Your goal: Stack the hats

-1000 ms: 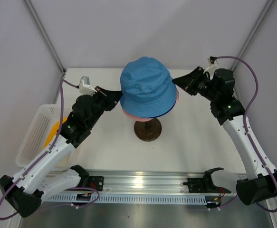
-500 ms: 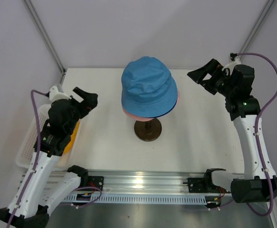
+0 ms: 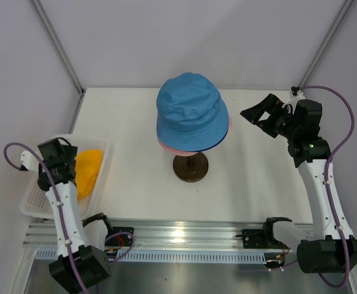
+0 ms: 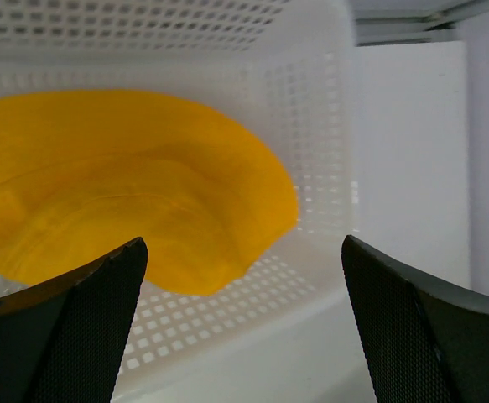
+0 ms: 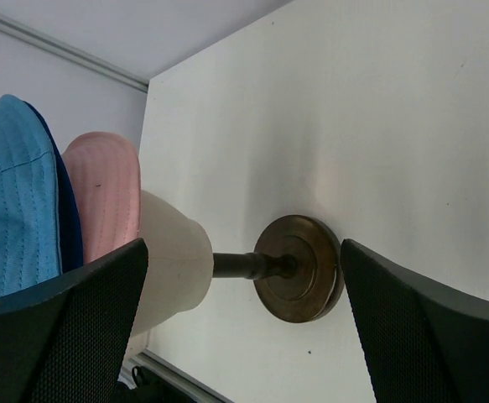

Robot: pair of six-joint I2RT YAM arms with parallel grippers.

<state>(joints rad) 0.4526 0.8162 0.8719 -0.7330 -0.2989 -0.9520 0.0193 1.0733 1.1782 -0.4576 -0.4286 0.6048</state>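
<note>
Three hats sit stacked on the cream mannequin head (image 5: pixel 173 260): the light blue hat (image 3: pixel 190 113) on top, the navy hat's brim (image 3: pixel 220 144) under it, and the pink hat's brim (image 3: pixel 169 147) lowest. The right wrist view shows the same light blue hat (image 5: pixel 13 201), navy hat (image 5: pixel 68 231) and pink hat (image 5: pixel 106 201). The yellow-orange hat (image 4: pixel 127 185) lies in the white basket (image 4: pixel 311 109) at the left. My left gripper (image 4: pixel 244 327) hangs open just above it, touching nothing. To the right of the stack, my right gripper (image 3: pixel 259 113) stands open, apart from the hats.
The mannequin's dark round base (image 3: pixel 190 168) stands mid-table on a thin stem (image 5: pixel 244 265). The basket (image 3: pixel 40 184) sits at the table's left edge. A metal rail (image 3: pixel 184 236) runs along the near edge. Slanted frame posts rise at both back corners.
Both grippers opened and left the light blue hat's brim. The left arm swung left and toward the near edge, over the basket. The right arm drew back to the right.
</note>
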